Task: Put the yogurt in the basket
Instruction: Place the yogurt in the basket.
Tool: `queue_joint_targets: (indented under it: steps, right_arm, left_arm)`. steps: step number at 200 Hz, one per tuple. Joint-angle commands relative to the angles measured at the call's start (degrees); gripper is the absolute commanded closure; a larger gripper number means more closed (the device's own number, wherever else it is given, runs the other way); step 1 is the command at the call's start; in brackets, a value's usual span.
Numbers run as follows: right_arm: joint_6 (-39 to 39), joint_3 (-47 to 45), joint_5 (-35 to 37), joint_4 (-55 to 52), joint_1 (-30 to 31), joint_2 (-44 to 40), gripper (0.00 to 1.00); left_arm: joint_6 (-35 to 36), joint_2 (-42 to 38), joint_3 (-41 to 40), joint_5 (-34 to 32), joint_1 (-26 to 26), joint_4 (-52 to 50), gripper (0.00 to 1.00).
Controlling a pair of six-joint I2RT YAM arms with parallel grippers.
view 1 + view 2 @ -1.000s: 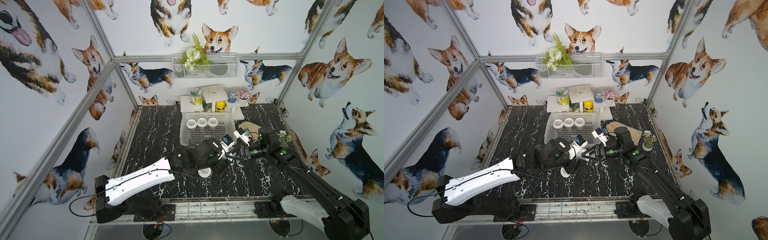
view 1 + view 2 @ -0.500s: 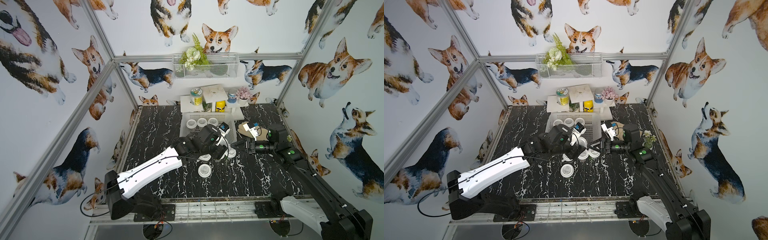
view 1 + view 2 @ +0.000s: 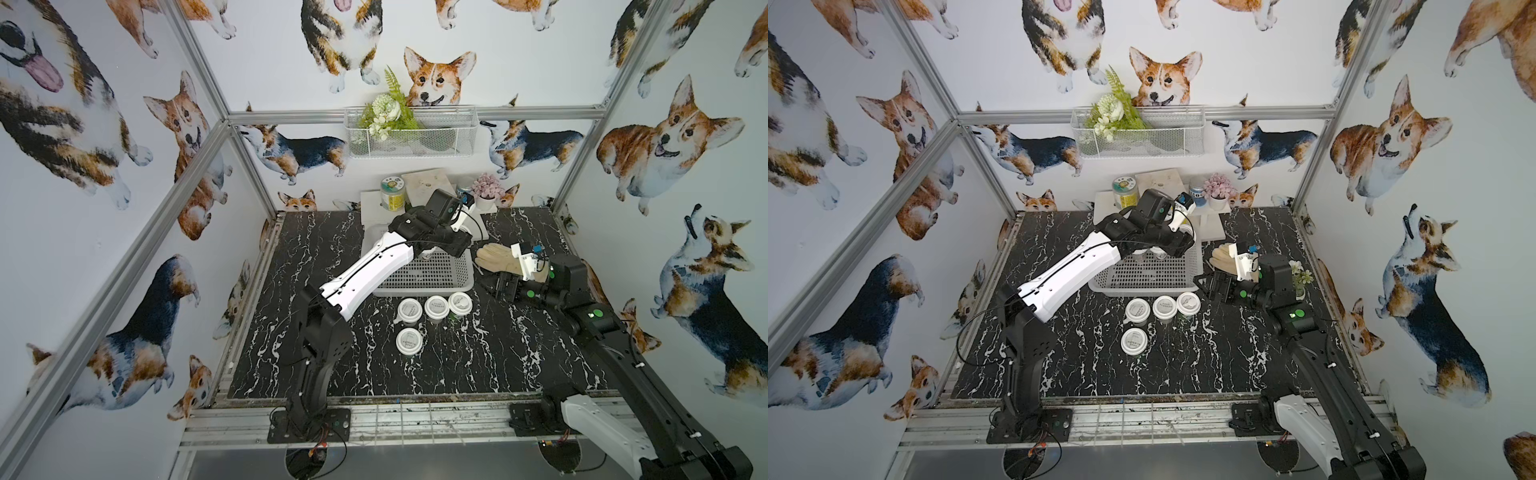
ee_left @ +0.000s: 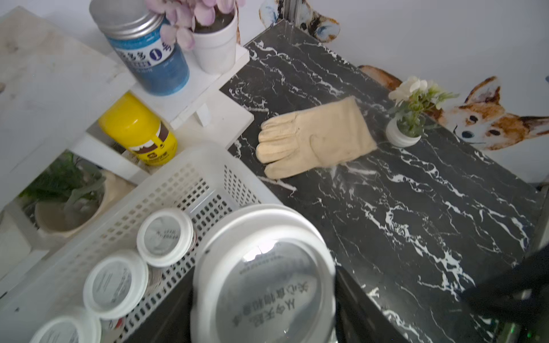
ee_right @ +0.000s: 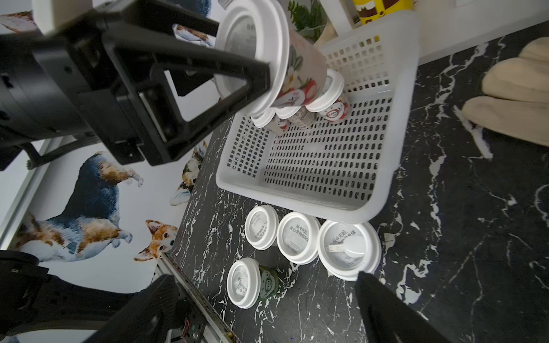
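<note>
White slotted basket (image 3: 422,291), white grey-printed lids on yogurt (image 3: 436,306), one seemingly green-bodied, black white-veined table (image 3: 478,365).

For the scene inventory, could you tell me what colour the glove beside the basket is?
Pale cream-yellow; the glove shows best in the left wrist view.

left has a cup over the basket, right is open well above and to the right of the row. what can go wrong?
1. The left gripper holds a cup by its lid close beside three cups in the basket; set down there, it may catch a lid and tip.
2. The right gripper is open well above and to the right of a tight row of cups; a finger may knock a neighbour.
</note>
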Motion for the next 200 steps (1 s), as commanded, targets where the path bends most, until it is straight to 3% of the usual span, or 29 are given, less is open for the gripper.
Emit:
queue_joint_targets:
  steps: [1,40,200]
  right_arm:
    - [-2.1,-1.0,4.8,0.6,-0.1,-0.4,0.01]
    - [-1.4,-4.2,6.3,3.5,-0.2,-1.3,0.01]
    - [-0.5,-6.1,4.7,6.0,-0.2,1.5,0.01]
  left_arm:
    - [-0.2,6.4,7.9,2.1,1.6,-4.6,0.39]
    - [-1.2,16.6,18.4,1.1,3.3,-7.9,0.40]
    - [-2.2,24.4,18.4,-0.3,5.0,-1.7,0.40]
